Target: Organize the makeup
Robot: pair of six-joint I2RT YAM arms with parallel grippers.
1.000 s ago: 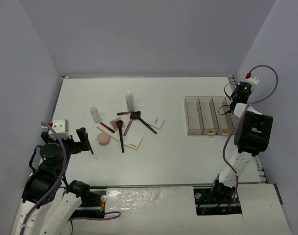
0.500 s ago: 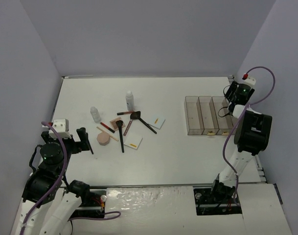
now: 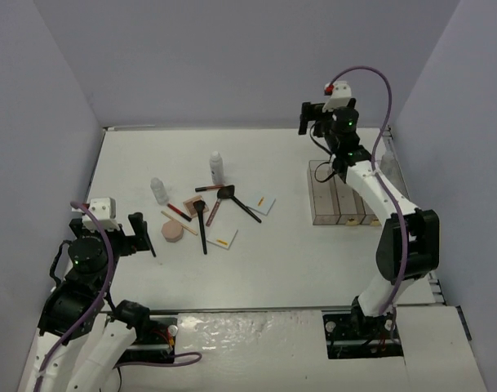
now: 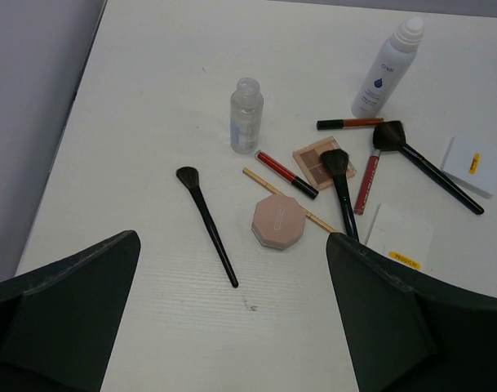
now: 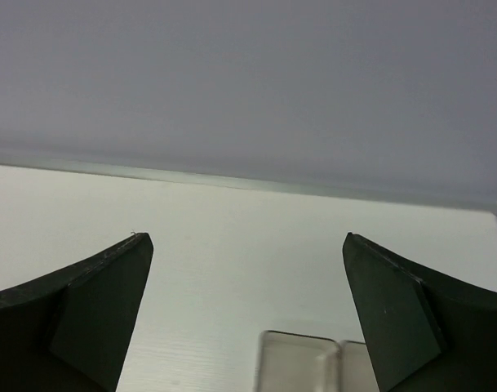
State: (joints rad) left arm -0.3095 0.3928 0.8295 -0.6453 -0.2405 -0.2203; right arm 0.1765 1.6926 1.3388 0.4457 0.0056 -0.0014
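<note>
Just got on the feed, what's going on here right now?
One bottle is already in the organizer. The left gripper hovers open and empty at the near-left side of the remaining makeup, which lies loose on the table: brushes, bottles, a pink compact, pencils and cards. The right gripper is open, raised near the far end of the clear organizer, whose right compartment holds a clear bottle.

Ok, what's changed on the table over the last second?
The right gripper swung from the right side of the organizer up and to the left. It is now raised near the organizer's far left corner, open and holding nothing. It let go of a bottle in the organizer's right compartment. The left gripper, also open, the rest of the makeup and the organizer stayed where they were.
</note>
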